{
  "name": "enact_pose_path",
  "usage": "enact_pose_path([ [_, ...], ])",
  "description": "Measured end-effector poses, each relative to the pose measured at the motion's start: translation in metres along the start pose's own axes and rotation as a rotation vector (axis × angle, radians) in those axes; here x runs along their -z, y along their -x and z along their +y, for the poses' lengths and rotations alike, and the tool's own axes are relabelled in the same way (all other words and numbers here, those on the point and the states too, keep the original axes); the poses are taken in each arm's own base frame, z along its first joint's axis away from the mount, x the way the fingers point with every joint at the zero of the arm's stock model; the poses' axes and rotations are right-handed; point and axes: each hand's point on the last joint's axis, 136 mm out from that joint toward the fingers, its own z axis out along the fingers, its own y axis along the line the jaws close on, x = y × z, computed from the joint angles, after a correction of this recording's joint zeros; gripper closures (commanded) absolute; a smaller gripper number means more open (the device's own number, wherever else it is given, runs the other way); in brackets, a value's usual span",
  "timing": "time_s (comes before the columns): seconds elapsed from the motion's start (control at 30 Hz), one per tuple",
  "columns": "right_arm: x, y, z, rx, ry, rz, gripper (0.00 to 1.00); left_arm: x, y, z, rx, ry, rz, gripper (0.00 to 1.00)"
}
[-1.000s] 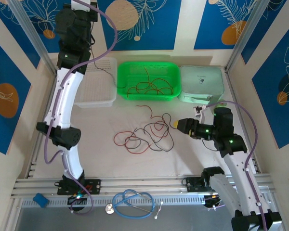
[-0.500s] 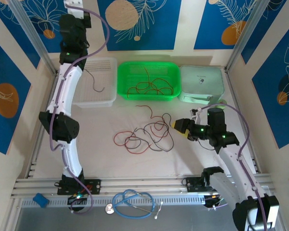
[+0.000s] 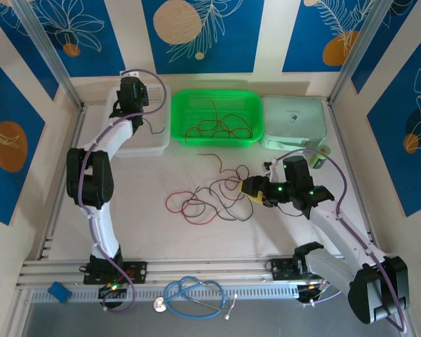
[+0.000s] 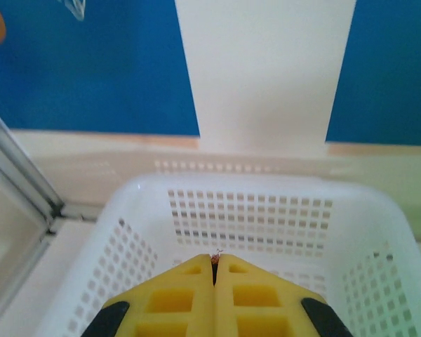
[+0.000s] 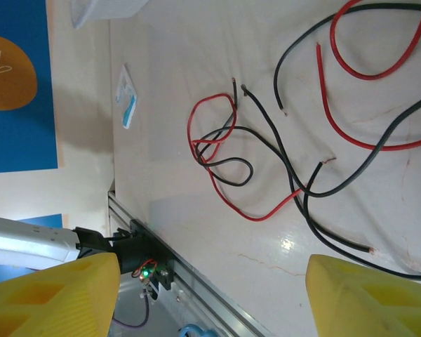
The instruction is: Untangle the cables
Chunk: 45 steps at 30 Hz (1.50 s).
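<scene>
Two lots of cables concern us: a loose tangle (image 3: 210,196) of red and black strands on the table, and a few more lying in the green basket (image 3: 249,137) behind it. The tangle spreads mostly left to right across the table, its longest reach running from a red loop on the left to the strands beside the right gripper (image 3: 251,189).

We see that gripper with its fingers spread wide and nothing between them. It sits just beside the tangle's right edge, pointing left along that long axis. From its wrist camera, the crossed red and black strands lie straight ahead of the open gap, the nearest black one close to the fingers (image 5: 56,298).

The left gripper (image 4: 215,270) is closed tight over the white basket (image 4: 266,210), well apart from the tangle. A thin cable (image 4: 215,255) looks pinched at the seam of its fingers.

We judge the right arm far the nearer, so the next pick should be its own, taken from the tangle's right edge.
</scene>
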Motion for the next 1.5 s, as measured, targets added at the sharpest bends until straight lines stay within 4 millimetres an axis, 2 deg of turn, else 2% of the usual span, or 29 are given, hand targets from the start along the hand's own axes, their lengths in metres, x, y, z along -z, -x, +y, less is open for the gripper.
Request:
enact_pose_path([
  [0.2,0.000,-0.005,-0.004,-0.002,-0.014,-0.002,0.30,-0.004,-0.028,-0.004,0.065,-0.012,0.123,1.00],
  [0.3,0.001,-0.007,-0.006,0.002,-0.020,-0.013,0.30,-0.012,-0.050,-0.012,0.078,-0.034,0.203,1.00],
  [0.47,0.001,-0.013,-0.010,-0.003,-0.023,-0.011,0.30,-0.021,-0.102,-0.021,0.089,-0.071,0.365,1.00],
  [0.53,0.001,-0.013,-0.010,-0.003,-0.024,-0.011,0.30,-0.022,-0.117,-0.022,0.093,-0.082,0.410,0.99],
  [0.6,0.002,-0.013,-0.009,0.000,-0.023,-0.016,0.30,-0.022,-0.128,-0.024,0.096,-0.092,0.448,0.87],
  [0.7,0.004,-0.014,-0.008,0.005,-0.021,-0.023,0.30,-0.021,-0.133,-0.024,0.109,-0.101,0.475,0.53],
  [0.77,0.005,-0.014,-0.007,0.008,-0.020,-0.027,0.29,-0.021,-0.130,-0.024,0.116,-0.112,0.477,0.38],
  [0.8,0.005,-0.014,-0.007,0.008,-0.020,-0.028,0.30,-0.021,-0.127,-0.024,0.124,-0.115,0.474,0.33],
  [1.03,0.005,-0.015,-0.008,0.003,-0.028,-0.026,0.29,-0.020,-0.108,-0.029,0.137,-0.151,0.455,0.10],
  [1.2,0.004,-0.016,-0.014,-0.019,-0.057,-0.026,0.30,-0.011,-0.082,-0.033,0.165,-0.188,0.457,0.08],
  [1.37,0.002,-0.018,-0.026,-0.062,-0.177,-0.014,0.31,0.006,-0.027,-0.032,0.266,-0.244,0.445,0.09],
  [1.43,0.001,-0.017,-0.028,-0.070,-0.228,-0.013,0.32,0.013,-0.020,-0.027,0.309,-0.256,0.458,0.09],
  [1.5,-0.001,-0.016,-0.031,-0.078,-0.280,-0.011,0.33,0.021,-0.021,-0.021,0.345,-0.264,0.491,0.10],
])
